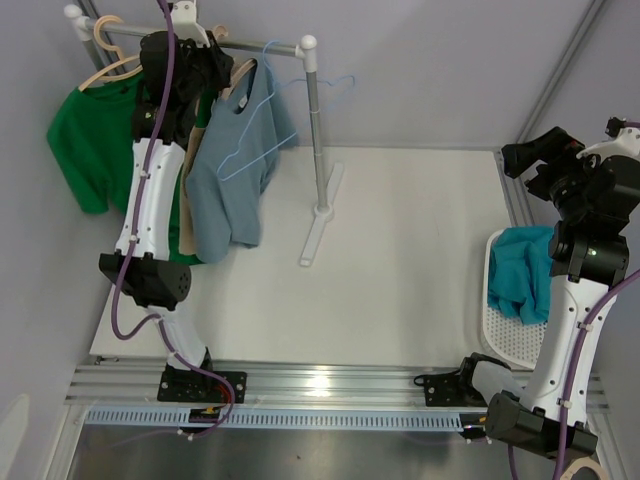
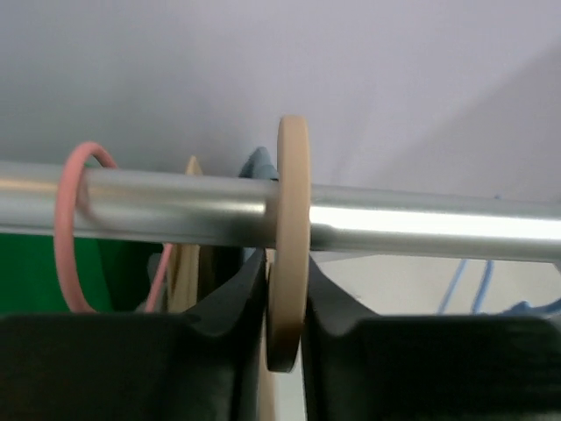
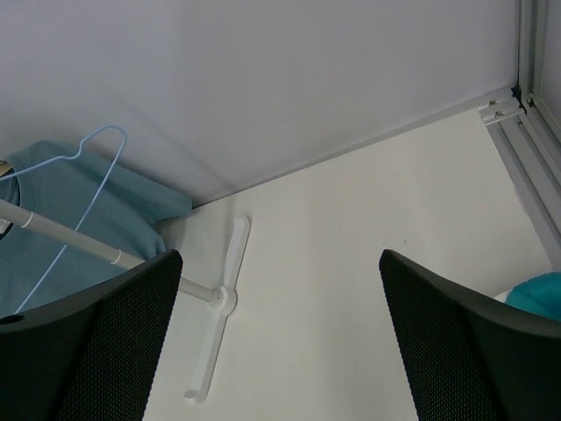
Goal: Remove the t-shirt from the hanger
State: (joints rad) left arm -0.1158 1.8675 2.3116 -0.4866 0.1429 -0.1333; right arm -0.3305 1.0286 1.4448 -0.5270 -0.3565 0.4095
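Left pincer point(image 2: 287, 294): raised to the silver metal rail point(image 2: 421, 224), its black fingers point(image 2: 219, 342) pressed against either side of the flat tan wooden hanger hook point(image 2: 291, 175), pinching it.
T-shirt: the grey-blue cotton t-shirt point(image 1: 235, 165) hangs on that tan hanger, directly below the left pincer and just beside the arm's white forearm.
Left of that pincer: a thin pink hanger hook point(image 2: 74, 219) loops the same rail and carries a green t-shirt point(image 1: 80, 150).
Right of that pincer: a bare light-blue wire hanger point(image 1: 260, 158) hangs from the rail, overlapping the grey-blue t-shirt's edge in the top view. Beyond it the white rack post point(image 1: 316, 120) stands on the white bench point(image 1: 400, 280).
Right pincer point(image 3: 276, 342): fingers spread wide, holding nothing, well apart from the rack.
Beneath the right pincer: a crumpled teal cloth point(image 1: 520, 275) lies in a white perforated basket point(image 1: 510, 340).
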